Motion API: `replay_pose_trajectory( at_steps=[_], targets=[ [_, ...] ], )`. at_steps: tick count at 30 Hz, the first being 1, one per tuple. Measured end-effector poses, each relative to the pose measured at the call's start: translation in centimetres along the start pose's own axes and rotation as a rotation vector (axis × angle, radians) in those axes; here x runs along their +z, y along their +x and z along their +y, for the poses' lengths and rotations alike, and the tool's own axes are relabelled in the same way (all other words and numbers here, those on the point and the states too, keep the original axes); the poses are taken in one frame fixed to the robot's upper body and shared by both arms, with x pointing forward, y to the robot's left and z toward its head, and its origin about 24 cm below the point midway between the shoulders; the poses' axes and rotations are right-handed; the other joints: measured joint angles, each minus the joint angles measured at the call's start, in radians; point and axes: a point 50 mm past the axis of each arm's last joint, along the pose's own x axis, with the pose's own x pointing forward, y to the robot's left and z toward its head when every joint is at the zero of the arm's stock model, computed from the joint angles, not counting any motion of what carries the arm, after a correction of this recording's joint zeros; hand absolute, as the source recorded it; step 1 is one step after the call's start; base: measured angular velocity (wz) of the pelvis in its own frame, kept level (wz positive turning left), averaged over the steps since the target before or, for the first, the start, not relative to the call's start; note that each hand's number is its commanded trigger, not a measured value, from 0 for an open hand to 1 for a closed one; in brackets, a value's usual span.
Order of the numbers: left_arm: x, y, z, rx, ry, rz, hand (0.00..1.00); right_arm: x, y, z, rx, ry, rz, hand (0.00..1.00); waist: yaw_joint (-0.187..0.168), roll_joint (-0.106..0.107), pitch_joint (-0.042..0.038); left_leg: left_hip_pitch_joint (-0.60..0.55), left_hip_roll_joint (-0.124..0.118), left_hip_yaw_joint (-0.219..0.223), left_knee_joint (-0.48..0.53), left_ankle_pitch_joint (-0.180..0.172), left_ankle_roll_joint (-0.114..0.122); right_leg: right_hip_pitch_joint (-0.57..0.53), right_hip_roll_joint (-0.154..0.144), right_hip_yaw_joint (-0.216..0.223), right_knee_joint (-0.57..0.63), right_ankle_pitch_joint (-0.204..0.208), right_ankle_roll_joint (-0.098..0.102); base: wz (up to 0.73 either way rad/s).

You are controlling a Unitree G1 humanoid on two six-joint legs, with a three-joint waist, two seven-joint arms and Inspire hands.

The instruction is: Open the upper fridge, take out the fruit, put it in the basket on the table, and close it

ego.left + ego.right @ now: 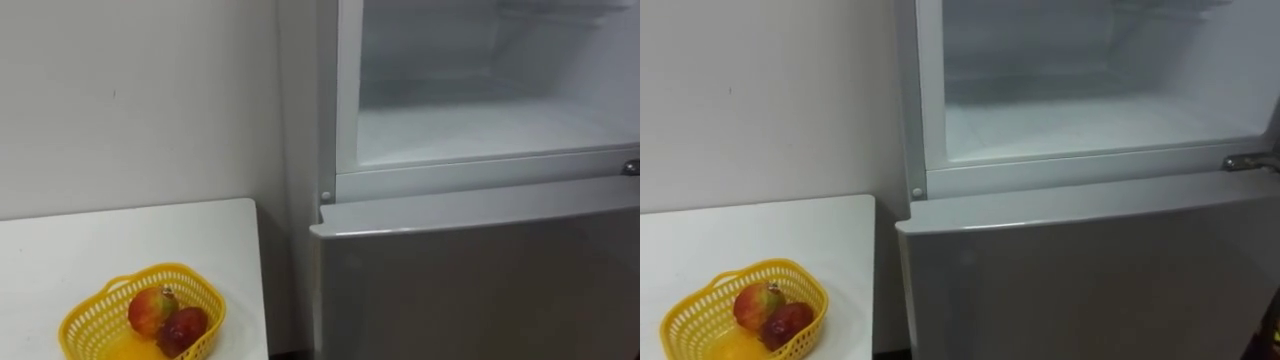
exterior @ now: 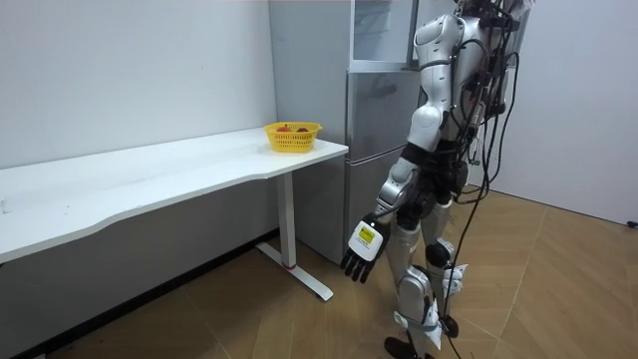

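left robot hand (image 2: 364, 251): hangs low beside the thigh, approx 7 o'clock of the torso in room view; fingers loose, released, holding nothing.
Stance: robot upright, facing the fridge (image 2: 379, 120); desk end on its left.
upper compartment (image 1: 470, 130): 1 o'clock in eye views; open, white floor & back wall in sight.
lower door (image 1: 480, 290): 5 o'clock, grey, closed, top edge just under the compartment frame.
desk (image 1: 130, 235): 8 o'clock, white; narrow dark gap btwn it & the fridge side.
basket (image 1: 95, 318): yellow, 7 o'clock, on desk near its fridge-side edge.
Fruit: red-yellow fruit (image 1: 152, 310) touching dark red fruit (image 1: 183, 328), both in basket, w/ orange piece (image 1: 130, 348) beneath.
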Motion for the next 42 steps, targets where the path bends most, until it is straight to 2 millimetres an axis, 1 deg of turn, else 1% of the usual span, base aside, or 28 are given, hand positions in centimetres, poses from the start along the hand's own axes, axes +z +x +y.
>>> replay_pose_trajectory(
  at_steps=[10, 16, 19, 21, 26, 29, 35, 40, 42],
  targets=[
    [0.0, 0.0, 0.1, 0.002, -0.004, 0.0, 0.0, 0.6, 0.1, 0.0, -0.03, -0.002, -0.021, 0.0, 0.0, 0.0, 0.0002, 0.002, 0.001, 0.001, 0.0, 0.0, 0.0, 0.0, 0.001, 0.0, 0.0, 0.001, -0.001, 0.0],
    [-0.2, 0.0, 0.1, 0.003, -0.006, 0.012, 0.0, 0.6, 0.1, 0.0, -0.035, -0.033, -0.022, 0.0, -0.002, -0.002, 0.0012, 0.0, 0.002, 0.001, 0.0, 0.0, 0.0, 0.0, 0.001, -0.002, 0.0, 0.001, -0.001, 0.0],
    [0.0, 0.0, 0.0, 0.002, -0.006, 0.007, 0.0, 0.5, 0.3, 0.5, -0.021, -0.064, -0.02, 0.0, -0.005, -0.001, 0.0014, -0.004, 0.001, 0.001, 0.0, 0.0, 0.0, -0.004, 0.001, 0.0, 0.001, 0.0, -0.001, 0.0],
    [0.0, 0.1, 0.0, 0.001, -0.003, 0.005, 0.0, 0.4, 0.3, 0.9, -0.001, -0.11, -0.015, 0.0, -0.005, 0.0, 0.0017, -0.009, 0.001, 0.001, 0.001, 0.0, 0.0, -0.012, 0.001, 0.0, 0.003, 0.0, -0.001, 0.0],
    [-0.2, 0.0, 0.0, 0.002, 0.017, 0.013, 0.0, 0.4, 0.2, 2.5, 0.071, -0.256, -0.006, 0.0, -0.018, 0.004, 0.0032, -0.016, 0.001, 0.003, 0.002, 0.0, 0.0, -0.017, 0.001, 0.001, 0.004, 0.001, -0.001, -0.01],
    [-0.1, 0.0, 0.0, 0.001, 0.017, 0.01, 0.0, 0.3, 0.2, 2.9, 0.075, -0.309, -0.008, 0.0, -0.021, 0.004, 0.0039, -0.016, 0.001, 0.006, 0.002, 0.0, 0.0, -0.022, 0.001, 0.005, 0.008, 0.0, -0.001, -0.06],
    [-0.3, 0.0, 0.0, 0.001, 0.016, 0.014, 0.0, 0.0, 0.2, 3.0, 0.058, -0.319, 0.013, 0.0, -0.022, -0.004, 0.0075, -0.016, 0.0, 0.014, 0.001, 0.0, 0.0, -0.03, 0.0, 0.012, 0.017, 0.0, -0.001, -0.03],
    [-0.4, 0.0, -0.1, 0.0, 0.026, 0.016, 0.0, -0.1, 0.2, 2.9, 0.04, -0.321, 0.02, 0.0, -0.022, -0.014, 0.0127, -0.016, 0.001, 0.014, 0.001, 0.0, 0.0, -0.031, 0.0, 0.011, 0.017, 0.0, 0.0, 0.0],
    [-0.4, 0.0, -0.1, 0.001, 0.027, 0.015, 0.0, -0.3, 0.2, 2.9, 0.034, -0.321, 0.027, 0.0, -0.024, -0.017, 0.0128, -0.016, 0.001, 0.014, 0.001, 0.0, 0.0, -0.031, 0.0, 0.011, 0.016, 0.0, 0.0, 0.0]
  ],
)
